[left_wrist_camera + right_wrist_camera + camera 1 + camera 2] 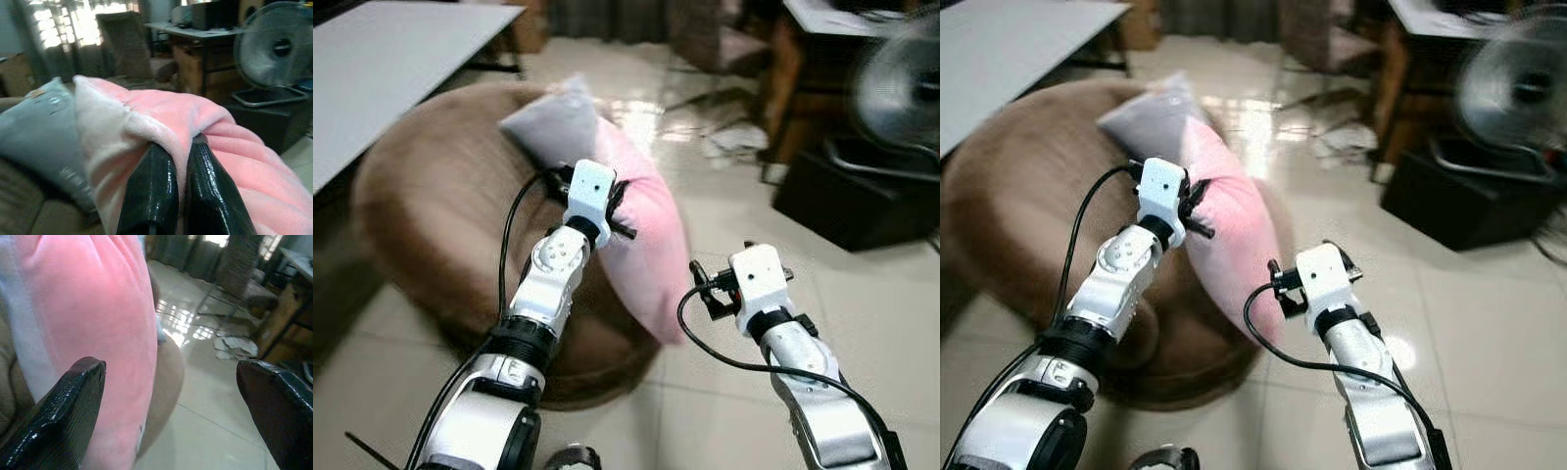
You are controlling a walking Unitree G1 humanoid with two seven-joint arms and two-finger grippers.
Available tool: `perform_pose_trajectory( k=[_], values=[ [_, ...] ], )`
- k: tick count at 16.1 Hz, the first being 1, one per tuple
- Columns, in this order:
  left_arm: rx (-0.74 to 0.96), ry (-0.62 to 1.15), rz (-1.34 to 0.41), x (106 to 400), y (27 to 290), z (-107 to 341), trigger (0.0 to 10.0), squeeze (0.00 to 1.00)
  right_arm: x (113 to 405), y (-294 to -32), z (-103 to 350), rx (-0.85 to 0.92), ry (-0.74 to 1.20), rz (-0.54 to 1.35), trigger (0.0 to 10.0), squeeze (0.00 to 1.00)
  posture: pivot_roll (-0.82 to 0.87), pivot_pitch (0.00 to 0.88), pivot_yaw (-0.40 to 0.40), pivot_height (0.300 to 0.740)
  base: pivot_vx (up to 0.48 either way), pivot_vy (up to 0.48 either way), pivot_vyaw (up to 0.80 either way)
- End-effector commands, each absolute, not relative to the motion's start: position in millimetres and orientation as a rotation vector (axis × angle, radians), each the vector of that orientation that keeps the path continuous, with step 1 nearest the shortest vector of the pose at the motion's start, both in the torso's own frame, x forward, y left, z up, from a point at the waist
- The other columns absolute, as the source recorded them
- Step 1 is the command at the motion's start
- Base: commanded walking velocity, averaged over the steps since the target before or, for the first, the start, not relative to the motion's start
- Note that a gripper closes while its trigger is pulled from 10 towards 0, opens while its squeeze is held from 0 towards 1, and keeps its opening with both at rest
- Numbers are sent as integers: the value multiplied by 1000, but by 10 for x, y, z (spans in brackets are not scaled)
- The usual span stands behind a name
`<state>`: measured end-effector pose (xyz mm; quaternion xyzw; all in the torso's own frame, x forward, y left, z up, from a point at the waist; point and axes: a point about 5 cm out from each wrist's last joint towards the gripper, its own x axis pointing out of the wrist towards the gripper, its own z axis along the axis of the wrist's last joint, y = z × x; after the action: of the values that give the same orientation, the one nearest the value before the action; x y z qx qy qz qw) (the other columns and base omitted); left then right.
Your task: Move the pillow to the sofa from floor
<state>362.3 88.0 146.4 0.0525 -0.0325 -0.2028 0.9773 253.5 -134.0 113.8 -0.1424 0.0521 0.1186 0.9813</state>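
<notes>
Pinching the pink pillow (641, 225), the left claw (182, 161) reaches forward.

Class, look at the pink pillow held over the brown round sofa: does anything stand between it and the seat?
Nothing visible does. The left pincer pinches the pink pillow, which already leans on the brown sofa beside a grey pillow.

Pillow (646, 235): pink plush, pale whitish band along one edge, separate grey pillow at far end. Sofa (431, 196): round, plain brown. Floor (724, 392): cream glossy tiles, bright glare patch far centre. Left gripper (183, 188) fingers glossy black; right gripper (181, 416) fingers the same. Arms silver, white wrist blocks, black cables. Table (382, 59), far left: pale grey top. Fan (899, 88), far right: grey, over a black box (862, 196).
</notes>
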Motion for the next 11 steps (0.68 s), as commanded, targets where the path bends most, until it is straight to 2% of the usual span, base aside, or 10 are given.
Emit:
perform_pose_trajectory(
  k=[1, 3, 7, 11],
  values=[
    [98, -140, -390, 3673, 923, 1635, 10000, 0, 2539, -1332, 1171, -295, 97, 235, 10000, 0, -96, 44, 46, 740, 300, 0, 800],
    [99, -139, -396, 3674, 915, 1632, 10000, 0, 2541, -1343, 1170, -296, 99, 223, 10000, 0, -97, 42, 48, 740, 304, 0, 741],
    [99, -139, -412, 3674, 899, 1629, 10000, 0, 2545, -1373, 1162, -274, 104, 195, 10000, 0, -97, 42, 48, 740, 303, 0, 0],
    [105, -119, -443, 3682, 838, 1603, 10000, 0, 2539, -1373, 1155, -274, 107, 195, 10000, 0, -101, 32, 50, 740, 0, 0, 0]
  ],
)
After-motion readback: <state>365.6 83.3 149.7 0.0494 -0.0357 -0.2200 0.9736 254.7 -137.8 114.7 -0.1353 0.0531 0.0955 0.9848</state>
